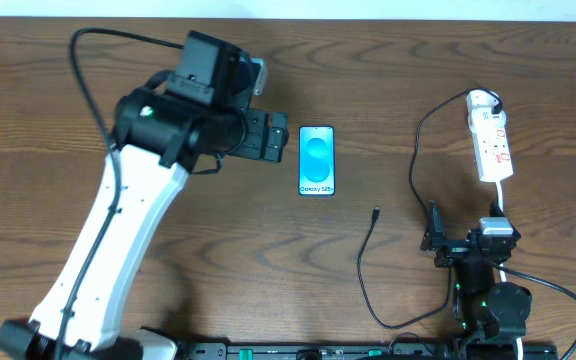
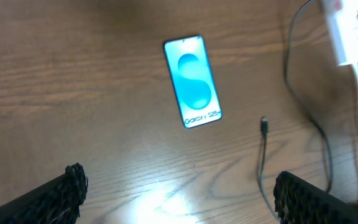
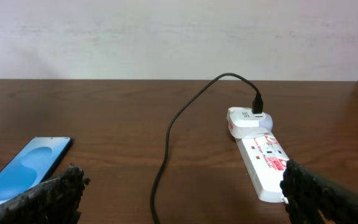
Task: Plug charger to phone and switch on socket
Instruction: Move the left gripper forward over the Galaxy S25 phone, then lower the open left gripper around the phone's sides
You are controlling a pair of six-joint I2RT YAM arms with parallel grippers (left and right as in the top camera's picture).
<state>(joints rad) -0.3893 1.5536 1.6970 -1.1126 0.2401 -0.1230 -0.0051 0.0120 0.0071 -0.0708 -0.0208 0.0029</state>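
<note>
The phone (image 1: 316,160) lies flat on the table, blue screen up; it also shows in the left wrist view (image 2: 193,81) and the right wrist view (image 3: 23,171). The charger cable's small plug tip (image 1: 375,213) lies loose to the phone's lower right, apart from it (image 2: 263,124). The black cable (image 3: 166,155) runs to a white block (image 3: 246,118) on the far end of the white socket strip (image 1: 490,140). My left gripper (image 1: 278,138) is open and empty just left of the phone (image 2: 179,199). My right gripper (image 1: 456,243) is open and empty below the strip (image 3: 182,193).
The cable loops across the table between the phone and the strip (image 1: 363,280). The strip's thick white cord (image 1: 503,200) runs down towards the right arm's base. A pale wall (image 3: 166,37) stands behind the table's far edge.
</note>
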